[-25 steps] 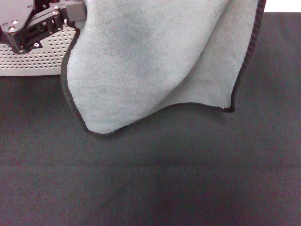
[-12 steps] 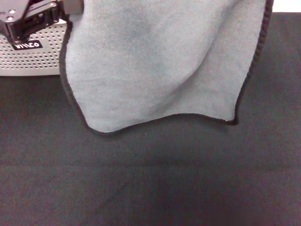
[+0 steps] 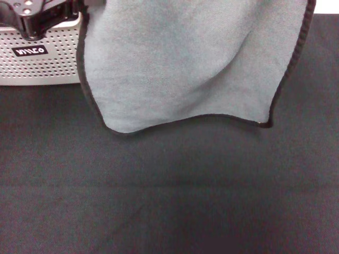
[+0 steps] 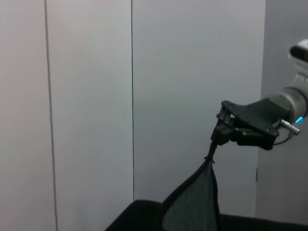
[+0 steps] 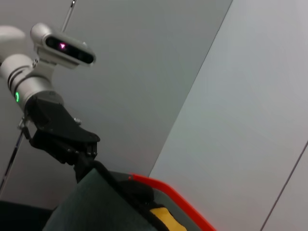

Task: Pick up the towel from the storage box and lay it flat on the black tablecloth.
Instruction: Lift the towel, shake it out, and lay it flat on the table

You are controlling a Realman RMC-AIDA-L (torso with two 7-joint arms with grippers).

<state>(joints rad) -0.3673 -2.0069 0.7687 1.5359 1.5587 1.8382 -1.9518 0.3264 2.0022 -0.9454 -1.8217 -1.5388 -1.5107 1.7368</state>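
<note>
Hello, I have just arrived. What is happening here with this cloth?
The robot holds the towel up in the air by two top corners, one in each tool. The left tool and the right tool are both shut on its black hem. The towel hangs spread out above the black tablecloth, with its lower edge loose and not yet laid flat. The storage box stands behind, on the robot's left.
</note>
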